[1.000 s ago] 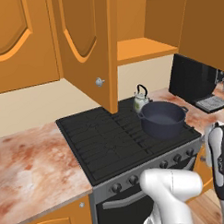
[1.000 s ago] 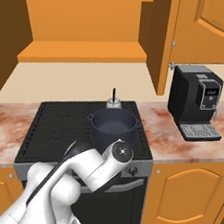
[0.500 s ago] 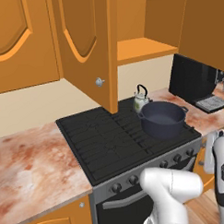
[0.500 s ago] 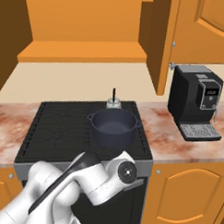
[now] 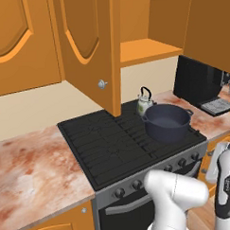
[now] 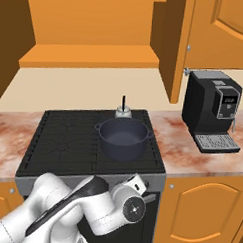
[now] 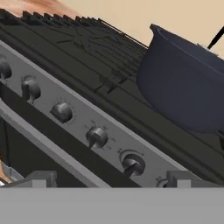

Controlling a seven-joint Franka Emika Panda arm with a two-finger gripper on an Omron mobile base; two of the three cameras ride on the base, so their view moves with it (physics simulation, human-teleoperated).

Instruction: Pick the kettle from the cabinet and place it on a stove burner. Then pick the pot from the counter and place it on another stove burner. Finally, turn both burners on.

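Note:
The small whitish kettle stands on a rear burner at the right of the black cooktop. Right in front of it sits the dark navy pot, on a front burner. Only the kettle's thin black handle peeks over the pot in the hand view. My gripper is open, low in front of the range, facing the row of round knobs. Nothing lies between its fingers. The knob second from the right end is nearest to it.
The orange cabinet's door hangs open above the stove, its shelf bare. A black coffee machine stands on the marbled counter to the right. My arm crosses the oven front.
The hand has sunk lower along the stove's front. The jaws have stayed open. Kettle and pot have not moved.

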